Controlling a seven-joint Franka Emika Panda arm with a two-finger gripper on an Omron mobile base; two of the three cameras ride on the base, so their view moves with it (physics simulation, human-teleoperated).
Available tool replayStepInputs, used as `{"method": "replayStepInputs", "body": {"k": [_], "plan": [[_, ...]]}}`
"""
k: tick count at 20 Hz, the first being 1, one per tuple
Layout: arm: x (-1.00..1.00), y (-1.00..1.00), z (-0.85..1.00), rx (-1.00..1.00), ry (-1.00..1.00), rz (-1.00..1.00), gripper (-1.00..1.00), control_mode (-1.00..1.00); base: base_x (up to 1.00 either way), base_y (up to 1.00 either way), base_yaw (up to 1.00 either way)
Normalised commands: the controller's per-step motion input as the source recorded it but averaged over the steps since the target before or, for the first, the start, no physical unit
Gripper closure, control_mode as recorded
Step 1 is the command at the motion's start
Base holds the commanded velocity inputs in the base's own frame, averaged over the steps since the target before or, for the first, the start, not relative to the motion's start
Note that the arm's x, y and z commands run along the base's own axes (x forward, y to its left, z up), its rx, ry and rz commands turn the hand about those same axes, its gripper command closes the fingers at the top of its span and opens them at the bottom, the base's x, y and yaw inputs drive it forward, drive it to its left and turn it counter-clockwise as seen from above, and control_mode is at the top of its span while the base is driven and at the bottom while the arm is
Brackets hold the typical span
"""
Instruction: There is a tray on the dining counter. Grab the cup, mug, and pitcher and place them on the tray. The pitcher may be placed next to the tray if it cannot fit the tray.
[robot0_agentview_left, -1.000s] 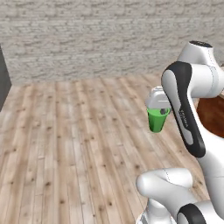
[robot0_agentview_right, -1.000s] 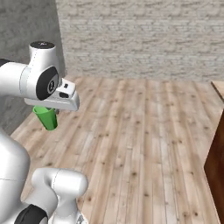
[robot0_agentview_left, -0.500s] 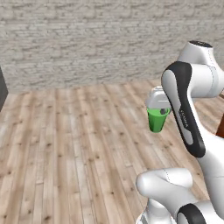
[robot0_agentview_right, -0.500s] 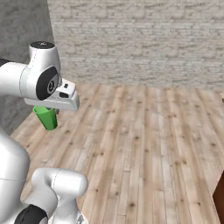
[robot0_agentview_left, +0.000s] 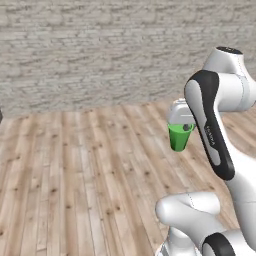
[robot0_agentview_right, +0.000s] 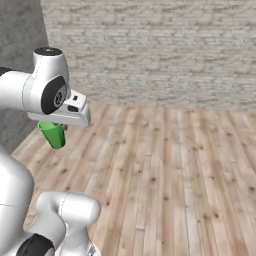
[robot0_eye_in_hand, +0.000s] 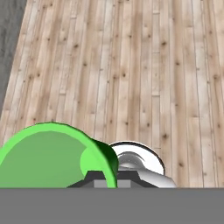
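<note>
One green cup hangs upright from the gripper — jaws pinched on its rim — high above the wooden plank floor, brick wall behind.

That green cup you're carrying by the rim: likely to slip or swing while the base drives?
Probably light: the cup looks empty in the hand view. The gripper pinches only one rim wall, so it could pivot. Its smooth, tapered sides may slip if jolted.
</note>
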Motion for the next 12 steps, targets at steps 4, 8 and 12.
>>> {"method": "replayStepInputs", "body": {"k": [4, 8, 12], "plan": [[0.0, 0.0, 0.0, 0.0, 0.0, 0.0, 1.0, 1.0, 1.0, 0.31, -0.13], [0.0, 0.0, 0.0, 0.0, 0.0, 0.0, 1.0, 1.0, 1.0, 0.68, -0.23], [0.0, 0.0, 0.0, 0.0, 0.0, 0.0, 1.0, 1.0, 1.0, 1.0, -0.36]]}}
